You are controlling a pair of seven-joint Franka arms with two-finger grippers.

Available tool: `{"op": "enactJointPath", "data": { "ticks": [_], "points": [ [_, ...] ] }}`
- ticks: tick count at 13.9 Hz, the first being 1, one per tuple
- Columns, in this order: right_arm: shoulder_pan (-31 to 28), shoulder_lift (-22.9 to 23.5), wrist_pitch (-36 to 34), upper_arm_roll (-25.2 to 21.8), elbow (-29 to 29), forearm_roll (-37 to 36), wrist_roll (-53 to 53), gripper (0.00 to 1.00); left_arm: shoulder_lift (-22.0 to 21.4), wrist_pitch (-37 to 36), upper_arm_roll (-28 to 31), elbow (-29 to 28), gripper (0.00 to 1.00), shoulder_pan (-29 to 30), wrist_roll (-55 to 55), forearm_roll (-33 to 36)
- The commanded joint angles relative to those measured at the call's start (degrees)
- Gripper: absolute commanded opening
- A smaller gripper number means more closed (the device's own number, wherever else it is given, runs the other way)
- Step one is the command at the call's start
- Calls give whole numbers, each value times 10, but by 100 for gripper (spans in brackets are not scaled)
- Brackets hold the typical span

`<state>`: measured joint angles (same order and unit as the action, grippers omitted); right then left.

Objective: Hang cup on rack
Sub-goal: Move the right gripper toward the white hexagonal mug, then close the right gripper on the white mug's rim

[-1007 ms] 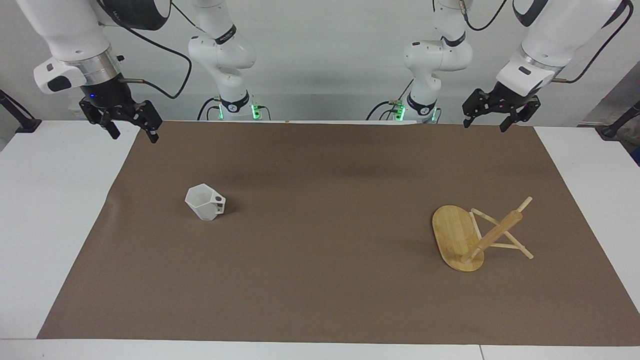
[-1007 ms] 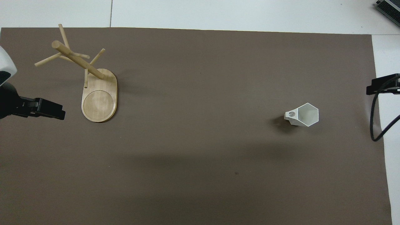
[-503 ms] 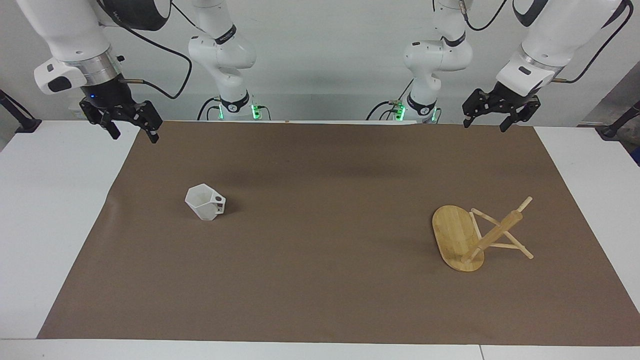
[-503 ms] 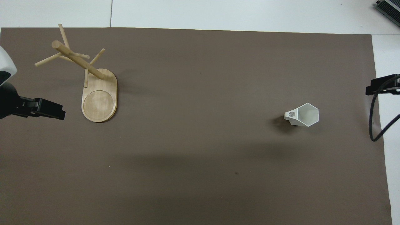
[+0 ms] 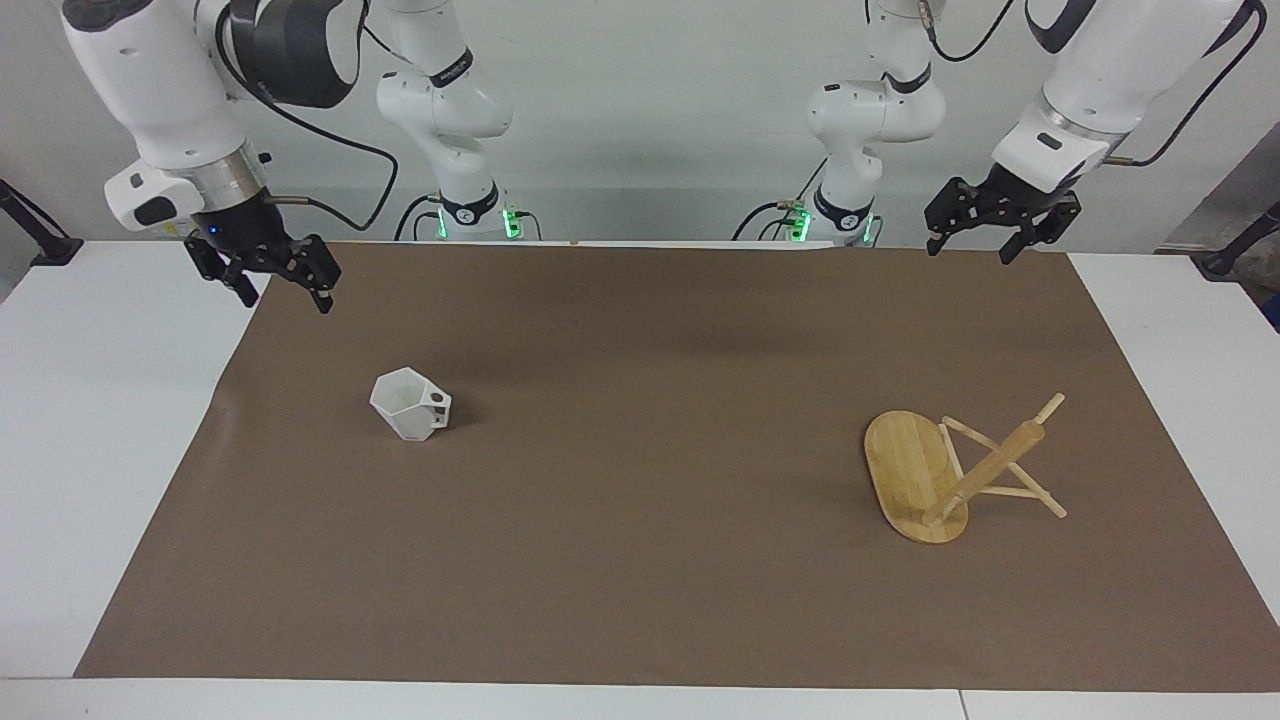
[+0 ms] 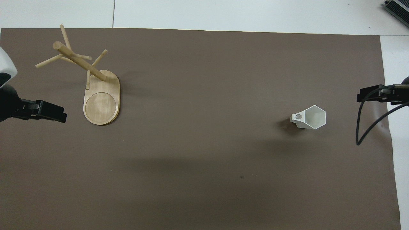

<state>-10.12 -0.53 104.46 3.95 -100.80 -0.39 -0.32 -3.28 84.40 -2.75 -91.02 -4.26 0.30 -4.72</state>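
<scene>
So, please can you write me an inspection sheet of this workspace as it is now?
Surface: brown mat covers most of a white table; flat, a slight ripple at the edge near the cup.
Job's things: cup stands on the mat, mouth up, toward the right arm's end. Rack stands upright toward the left arm's end; no cup on its pegs.
Clutter: nothing seen.
Grippers: right gripper is in the air over the mat's edge, fingers open, empty. Left gripper waits over the mat's edge, fingers open, empty.
Cables: black cable loops down from the right arm.
Surroundings: plain light wall; dark device at a table corner.
</scene>
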Motion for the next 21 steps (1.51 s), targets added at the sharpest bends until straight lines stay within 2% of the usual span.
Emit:
{"op": "enactJointPath", "data": {
  "ticks": [1,5,9,18,21],
  "points": [
    [-7,-13,82,3,-100,-4,-15,100,-14,-5,0,-13,100,0,-6,9],
    [-4,39,142,3,-130,-4,-11,100,-14,-5,0,-13,100,0,-6,9],
    [0,61,216,3,-168,-4,-7,100,-14,-5,0,-13,100,0,-5,9],
    [6,78,264,4,-203,-4,17,100,-14,-5,0,-13,100,0,-5,9],
    [6,78,255,4,-203,-4,17,79,-14,-5,0,-13,100,0,-6,9]
  ]
}}
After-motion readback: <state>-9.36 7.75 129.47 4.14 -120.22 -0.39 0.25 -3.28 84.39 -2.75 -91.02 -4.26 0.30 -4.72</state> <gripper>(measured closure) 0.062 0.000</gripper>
